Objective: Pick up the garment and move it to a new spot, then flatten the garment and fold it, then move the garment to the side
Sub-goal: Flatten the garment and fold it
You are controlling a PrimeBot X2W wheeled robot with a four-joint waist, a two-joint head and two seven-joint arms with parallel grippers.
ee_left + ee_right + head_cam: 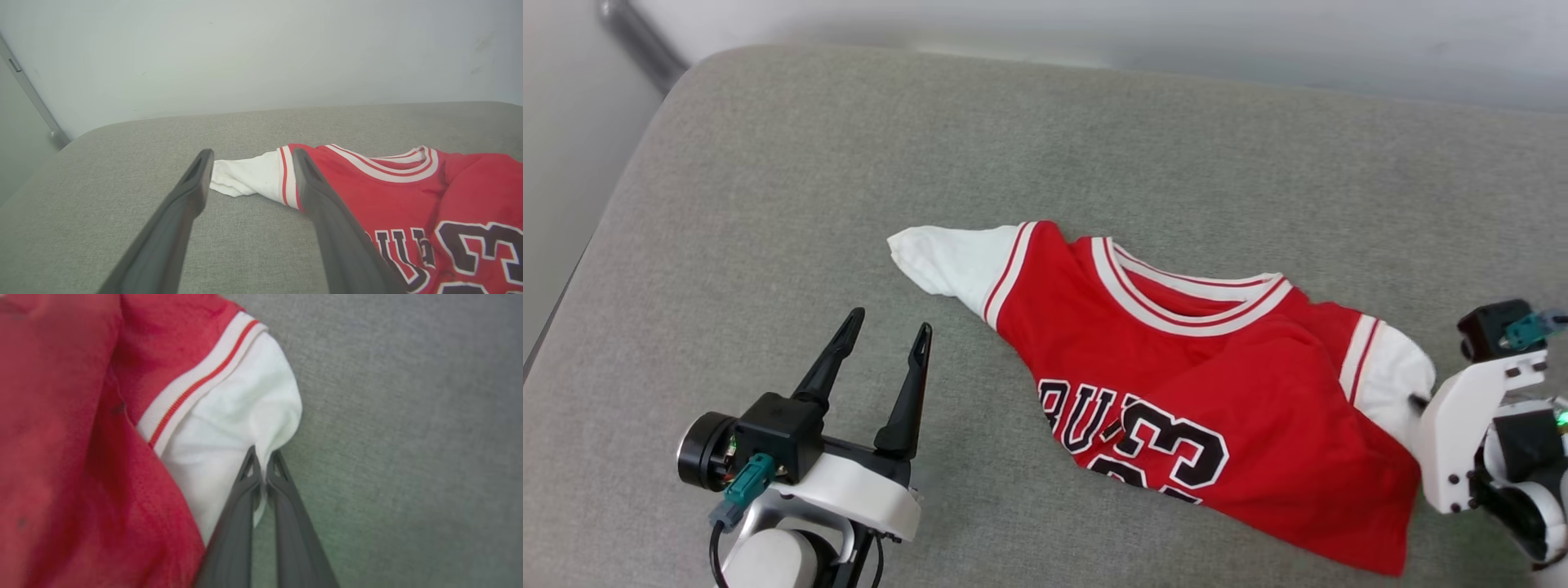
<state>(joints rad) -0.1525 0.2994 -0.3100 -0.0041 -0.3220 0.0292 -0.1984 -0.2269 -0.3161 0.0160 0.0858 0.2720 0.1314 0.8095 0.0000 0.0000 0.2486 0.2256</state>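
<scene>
– So where is the garment [1217, 392] lying right now? Kinda hard to read the mess.

– It's lying crumpled on the grey fabric surface [1094, 139], front side facing up, sitting toward the right half of the head view. The collar is pointing away from the robot. The red body is bunching up in folds, so the black lettering [1086, 416] and number are getting partly swallowed. The left-hand sleeve [939, 257] is stretching out toward the upper left, and the right-hand sleeve [229, 416] is puckering up at the garment's right end.

– And the claws, are they doing anything?

– Yeah, the right claw [263, 457] is pinching the white cloth of that right-hand sleeve. Its two dark fingers are pressing together at the tips with a fold of fabric sticking out between them. The left claw [891, 322] is sitting near the garment's left end and isn't touching it. Its fingers are spreading wide with nothing gripped between them. In its own wrist view the left-hand sleeve is showing through the gap between the fingers, further ahead on the surface.

– What's going on around it?

– A pale wall [261, 53] is rising behind the far edge of the surface.
</scene>
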